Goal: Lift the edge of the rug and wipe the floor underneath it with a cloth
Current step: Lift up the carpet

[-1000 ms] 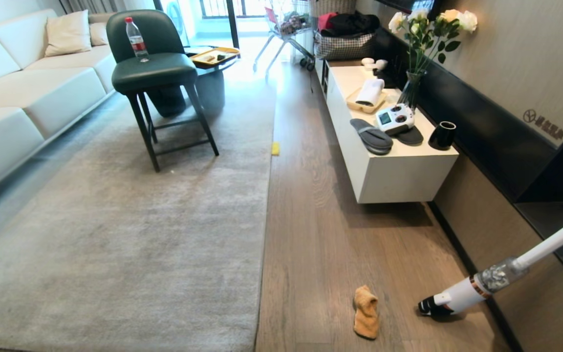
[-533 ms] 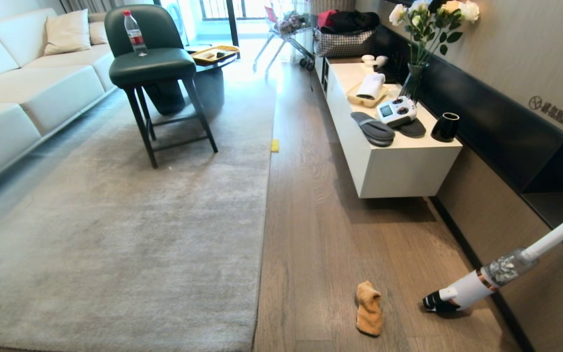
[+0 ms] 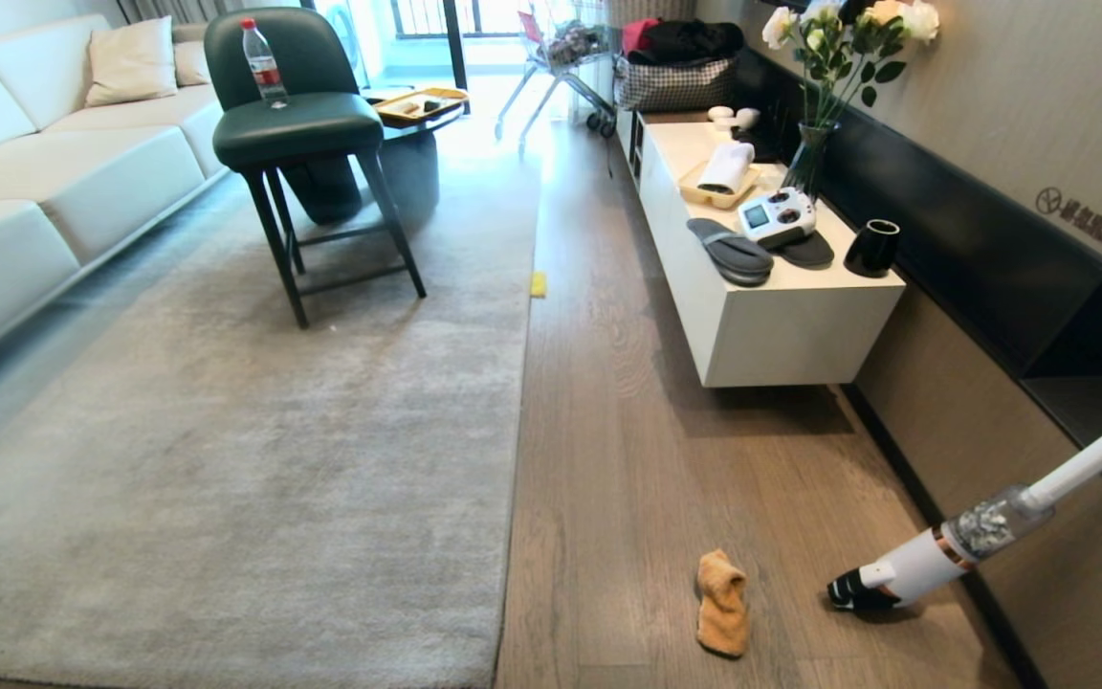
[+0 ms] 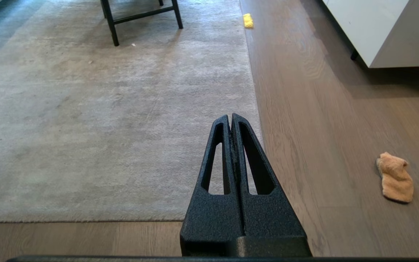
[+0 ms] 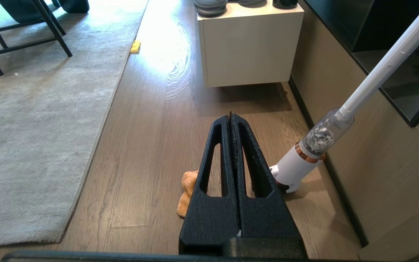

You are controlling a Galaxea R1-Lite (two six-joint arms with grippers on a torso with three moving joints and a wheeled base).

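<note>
The pale grey rug [image 3: 254, 431] lies flat, its right edge [image 3: 517, 431] running straight along the wood-grain floor [image 3: 628, 459]. The near rug edge shows in the left wrist view [image 4: 180, 218]. An orange-tan cloth [image 3: 721, 603] lies crumpled on the floor near the front right, also in the left wrist view as the cloth [image 4: 395, 177]. My left gripper [image 4: 230, 117] is shut and empty, hanging above the rug's right edge. My right gripper [image 5: 230, 116] is shut and empty above the floor, partly hiding the cloth [image 5: 187, 189]. Neither arm shows in the head view.
A white stick vacuum [image 3: 934, 560] leans by the right wall, close to the cloth. A white low cabinet [image 3: 771, 316] stands on the right. A dark green chair [image 3: 307, 134] stands on the rug, a sofa [image 3: 25, 191] at the left. A small yellow block [image 3: 538, 283] lies at the rug edge.
The whole head view shifted slightly up and then settled, so the camera tilted down a little. Nothing in the room moved.
</note>
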